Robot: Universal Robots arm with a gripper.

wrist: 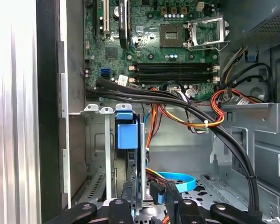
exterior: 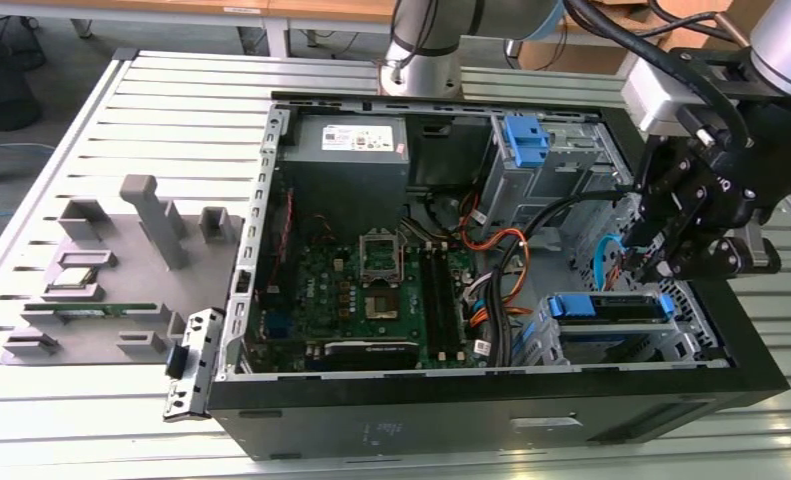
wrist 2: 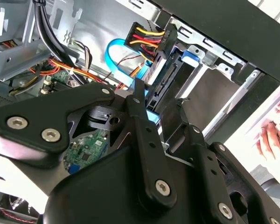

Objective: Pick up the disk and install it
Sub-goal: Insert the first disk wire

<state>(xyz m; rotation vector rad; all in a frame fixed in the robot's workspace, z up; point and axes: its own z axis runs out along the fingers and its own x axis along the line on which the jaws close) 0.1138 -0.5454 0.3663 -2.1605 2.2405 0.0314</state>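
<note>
The gripper (wrist 2: pixel 159 100) has its jaws set apart at a middling width and holds nothing. Its 2 black fingers (wrist 2: pixel 142 121) stand to either side of the disk's upper edge; whether they touch it I cannot tell.

In the first wrist view the gripper (wrist: pixel 151 207) faces the disk (wrist: pixel 127 135). The disk stands on edge in a drive bay of the computer case, showing its blue plastic tab between silver bay walls. In the exterior view the gripper (exterior: pixel 673 262) hangs just above the disk (exterior: pixel 609 305). The disk is seated in the near corner of the computer case (exterior: pixel 435 420), on the exterior view's right.

Inside the case, close to the disk's end, are a power plug (wrist 2: pixel 149 37) with yellow, red and black wires and a light blue data cable (wrist 2: pixel 115 53) that loops beside it. A bundle of black cables (wrist: pixel 177 100) crosses the case between the drive bay and the motherboard (exterior: pixel 368 290). The motherboard covers the middle of the case floor and carries a CPU socket (wrist: pixel 172 32) and a row of memory slots (wrist: pixel 172 72).

At the far side of the case are 2 more parts:
- a blue bracket (exterior: pixel 526 140) in another bay
- a grey power supply (exterior: pixel 348 140), toward the exterior view's left

The case lies open on its side on a slatted metal table (exterior: pixel 168 90). Outside the case, on the exterior view's left, a grey fixture (exterior: pixel 115 250) holds small parts. In the second wrist view a person's hand (wrist 2: pixel 273 135) shows beyond the case's black wall.
</note>
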